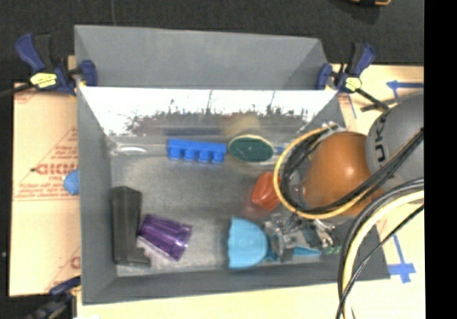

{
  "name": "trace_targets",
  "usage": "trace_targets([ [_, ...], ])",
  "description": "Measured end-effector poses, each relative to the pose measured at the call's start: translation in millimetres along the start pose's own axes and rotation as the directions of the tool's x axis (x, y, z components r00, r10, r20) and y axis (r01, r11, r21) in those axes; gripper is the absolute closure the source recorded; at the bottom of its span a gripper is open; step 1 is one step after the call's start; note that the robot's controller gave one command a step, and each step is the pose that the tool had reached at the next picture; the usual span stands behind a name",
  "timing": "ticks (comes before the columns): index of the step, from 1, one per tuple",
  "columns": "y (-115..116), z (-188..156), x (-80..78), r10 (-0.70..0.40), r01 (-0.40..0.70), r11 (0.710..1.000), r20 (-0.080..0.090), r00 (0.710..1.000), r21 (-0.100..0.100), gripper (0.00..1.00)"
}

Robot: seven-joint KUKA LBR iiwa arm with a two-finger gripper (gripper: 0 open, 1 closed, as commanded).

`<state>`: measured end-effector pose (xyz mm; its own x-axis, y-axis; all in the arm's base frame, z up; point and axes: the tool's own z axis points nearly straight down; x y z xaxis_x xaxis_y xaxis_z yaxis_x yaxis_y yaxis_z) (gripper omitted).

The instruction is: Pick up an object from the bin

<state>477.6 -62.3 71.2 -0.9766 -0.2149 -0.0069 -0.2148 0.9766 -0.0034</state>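
My gripper is low in the bin's front right corner, below the arm's orange cover. A light blue rounded thing lies right against its left side, and a bluish piece of it reaches under the gripper. An orange-red thing sits just behind the gripper, partly hidden by the cover and cables.
A dark green oval and a blue ridged block lie along the back wall. A purple ribbed cup on its side and a black block rest at the front left. The arm and cables cover the bin's right side.
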Motion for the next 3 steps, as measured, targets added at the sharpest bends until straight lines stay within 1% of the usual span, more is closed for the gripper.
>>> trace_targets([
  [1, -0.2, -0.3, 0.0, -0.001, 0.001, 1.0, 0.0, 1.0, 0.0, 1.0],
  [2, 0.0, -21.6, 2.0, -0.002, 0.002, 1.0, -0.007, 1.0, -0.001, 1.0],
  [3, -0.8, -55.8, 0.4, -0.002, 0.002, 1.0, -0.003, 1.0, 0.0, 1.0],
])
